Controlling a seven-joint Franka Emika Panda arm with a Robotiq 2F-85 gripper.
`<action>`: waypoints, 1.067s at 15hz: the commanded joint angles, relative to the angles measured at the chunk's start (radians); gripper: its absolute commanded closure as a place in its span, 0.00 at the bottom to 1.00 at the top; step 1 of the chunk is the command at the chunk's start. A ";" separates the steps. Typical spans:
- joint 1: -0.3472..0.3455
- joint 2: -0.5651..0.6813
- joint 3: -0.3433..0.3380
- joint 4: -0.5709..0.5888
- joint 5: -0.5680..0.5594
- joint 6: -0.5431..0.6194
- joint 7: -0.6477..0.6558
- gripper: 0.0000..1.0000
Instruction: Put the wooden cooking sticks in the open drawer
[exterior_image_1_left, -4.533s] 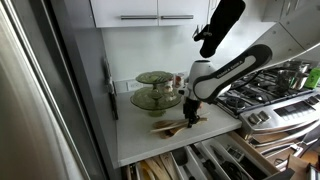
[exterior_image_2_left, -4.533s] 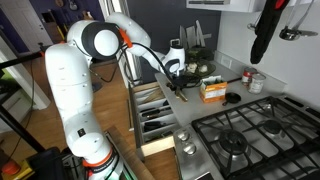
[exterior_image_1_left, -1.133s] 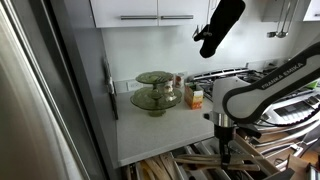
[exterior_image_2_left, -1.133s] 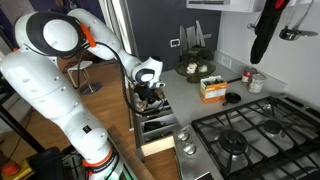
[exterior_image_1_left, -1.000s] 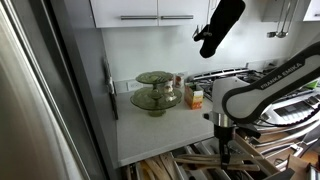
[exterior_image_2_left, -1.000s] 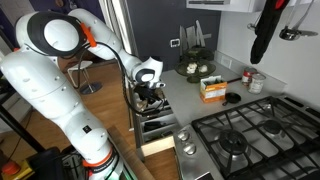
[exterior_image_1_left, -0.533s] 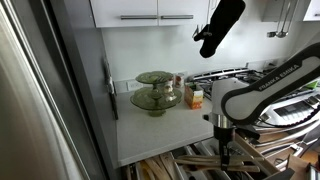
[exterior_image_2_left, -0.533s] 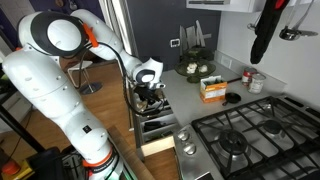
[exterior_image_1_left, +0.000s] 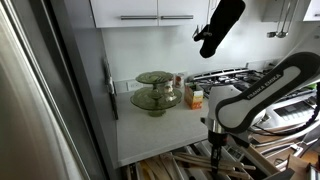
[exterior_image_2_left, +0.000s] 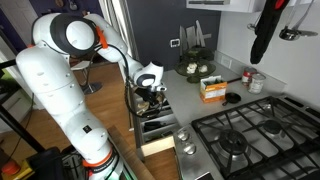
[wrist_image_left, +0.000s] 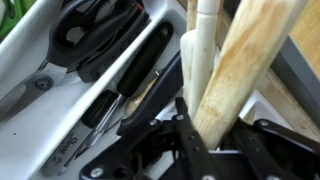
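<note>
Your gripper (exterior_image_1_left: 216, 152) is down in the open drawer (exterior_image_1_left: 180, 166), clamped on the wooden cooking sticks (wrist_image_left: 238, 62). The wrist view shows their handles running in between the fingers: one broad, tan and grainy, one paler and rounder beside it. So the sticks are in the gripper's hold, over the drawer's compartments. Drawer insert: smooth white dividers (wrist_image_left: 30, 140), long narrow channels. Dark-handled utensils (wrist_image_left: 105, 40) lie in the channels beside the sticks, black and glossy, some with looped ends. The wrist view shows this; in one exterior view the sticks are visible running out from the gripper. An exterior view shows pale wooden utensils (exterior_image_1_left: 150, 171) at the drawer's near end and a green glass tiered stand (exterior_image_1_left: 155, 90) on the white counter. An exterior view shows the gas hob (exterior_image_2_left: 250, 135) with black grates.
</note>
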 joint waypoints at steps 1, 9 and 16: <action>-0.001 0.066 0.022 0.031 0.041 0.096 0.099 0.94; -0.020 0.167 0.072 0.087 0.170 0.220 0.177 0.94; -0.032 0.227 0.132 0.127 0.492 0.292 0.139 0.94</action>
